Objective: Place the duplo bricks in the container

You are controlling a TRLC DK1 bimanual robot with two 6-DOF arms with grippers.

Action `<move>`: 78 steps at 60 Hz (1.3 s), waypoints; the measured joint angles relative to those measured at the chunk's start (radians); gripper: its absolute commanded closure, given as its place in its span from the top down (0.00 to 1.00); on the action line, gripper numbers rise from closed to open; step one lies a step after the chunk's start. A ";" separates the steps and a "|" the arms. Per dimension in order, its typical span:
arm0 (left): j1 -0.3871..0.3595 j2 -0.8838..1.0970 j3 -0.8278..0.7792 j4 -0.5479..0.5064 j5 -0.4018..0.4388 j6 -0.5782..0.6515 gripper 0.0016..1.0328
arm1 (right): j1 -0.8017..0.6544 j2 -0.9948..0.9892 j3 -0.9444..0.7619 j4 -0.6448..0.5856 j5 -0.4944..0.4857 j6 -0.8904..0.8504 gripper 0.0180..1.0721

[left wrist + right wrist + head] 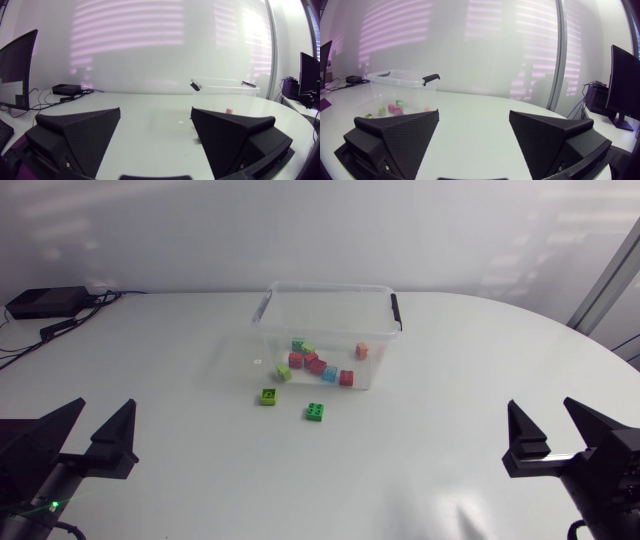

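Status: the left hand (107, 404) and the right hand (540, 404) both stand spread and empty over the near corners of the bench (480, 360), well apart from the work. Two duplo bricks lie on the bench outside the container (330, 285): a lime brick (268, 396) just beside its near wall, and a green brick (316, 412) a little nearer the arms. Hazard 1: the lime brick sits so close to the clear wall that a broad wedge finger coming down on its far side would likely strike or shove the container; set the fingers along the wall, not across it. Hazard 2: both bricks are small against the fingers, so an off-centre closure would probably push or tip a brick rather than pinch it. Hazard 3: the two bricks are near each other, so working one may nudge the other. Hazard 4: a release too close to the rim could catch it, or a black handle (396, 311), and drop the brick outside. Hazard 5: both arms reaching the middle together risk collision; use one at a time. Container contents: a loose cluster of bricks (316, 364) on the floor toward the near wall, in red, blue, teal and pale green, with an orange brick (362, 350) set apart on the right-arm side. The container stands upright with no lid on it.
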 measured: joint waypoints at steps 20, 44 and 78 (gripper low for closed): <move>0.000 0.000 0.000 0.000 0.000 0.000 0.96 | 0.000 0.000 0.000 0.000 0.000 0.000 0.96; -0.012 0.001 0.020 -0.039 0.000 -0.001 0.95 | 0.019 0.000 0.000 0.000 0.000 0.000 0.96; -0.157 0.974 0.704 -0.394 0.079 -0.124 0.91 | 0.101 0.362 0.312 -0.133 0.014 0.082 0.96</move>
